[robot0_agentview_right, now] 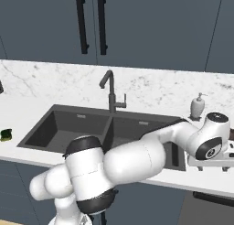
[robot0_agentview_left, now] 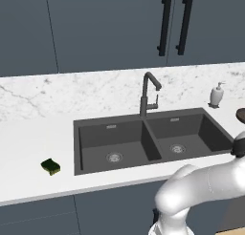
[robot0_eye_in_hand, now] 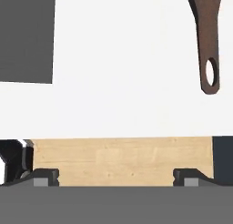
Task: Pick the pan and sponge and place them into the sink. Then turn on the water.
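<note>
Scanning leftward first, I see the sponge (robot0_agentview_left: 50,166) on the counter (robot0_agentview_left: 28,148) left of the sink (robot0_agentview_left: 143,138); the pan (robot0_eye_in_hand: 207,41) lies right of it, my gripper (robot0_eye_in_hand: 116,177) wide open, holding nothing.

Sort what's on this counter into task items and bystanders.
For the job:
- pan, its handle on the counter right of the sink
- sponge
- sink
- faucet

Just there:
- soap dispenser
- cabinet handles

The end effector is open, holding nothing.
</note>
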Robot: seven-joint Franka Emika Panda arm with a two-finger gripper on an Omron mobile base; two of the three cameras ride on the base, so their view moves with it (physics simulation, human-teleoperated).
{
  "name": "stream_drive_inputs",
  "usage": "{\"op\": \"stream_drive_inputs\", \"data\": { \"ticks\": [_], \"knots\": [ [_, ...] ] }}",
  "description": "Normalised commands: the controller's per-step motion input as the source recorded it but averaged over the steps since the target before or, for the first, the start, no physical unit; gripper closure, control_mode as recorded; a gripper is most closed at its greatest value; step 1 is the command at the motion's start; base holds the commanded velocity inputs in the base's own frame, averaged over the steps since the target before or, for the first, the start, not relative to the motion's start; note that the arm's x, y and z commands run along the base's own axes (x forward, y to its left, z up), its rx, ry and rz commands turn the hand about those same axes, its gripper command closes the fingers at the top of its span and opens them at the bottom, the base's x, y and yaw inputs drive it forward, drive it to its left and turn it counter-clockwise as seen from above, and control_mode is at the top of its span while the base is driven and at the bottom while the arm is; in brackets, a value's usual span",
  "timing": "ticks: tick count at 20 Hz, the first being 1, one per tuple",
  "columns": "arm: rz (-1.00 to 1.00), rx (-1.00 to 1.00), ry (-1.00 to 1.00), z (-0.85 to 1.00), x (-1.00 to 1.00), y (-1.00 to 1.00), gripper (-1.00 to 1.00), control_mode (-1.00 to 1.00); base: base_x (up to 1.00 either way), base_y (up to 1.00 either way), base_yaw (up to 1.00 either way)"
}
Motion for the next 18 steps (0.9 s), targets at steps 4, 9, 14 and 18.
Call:
{"op": "stream_drive_inputs", "data": {
  "ticks": [4, 9, 14, 18],
  "knots": [
    [-0.02, 0.0, -0.02, 0.0, 0.29, -0.39, -1.0, -1.0, 0.0, 0.0, 0.0],
    [-0.05, -0.05, 0.0, -0.03, 0.32, -0.25, -1.0, -1.0, 0.0, 0.0, 0.0],
    [-0.01, -0.26, -0.17, -0.44, 0.03, 0.08, -1.0, -1.0, 0.0, 0.0, 0.0],
    [0.0, -0.37, -0.24, -0.35, 0.0, 0.21, -1.0, -1.0, 0.0, 0.0, 0.0]
  ]
}}
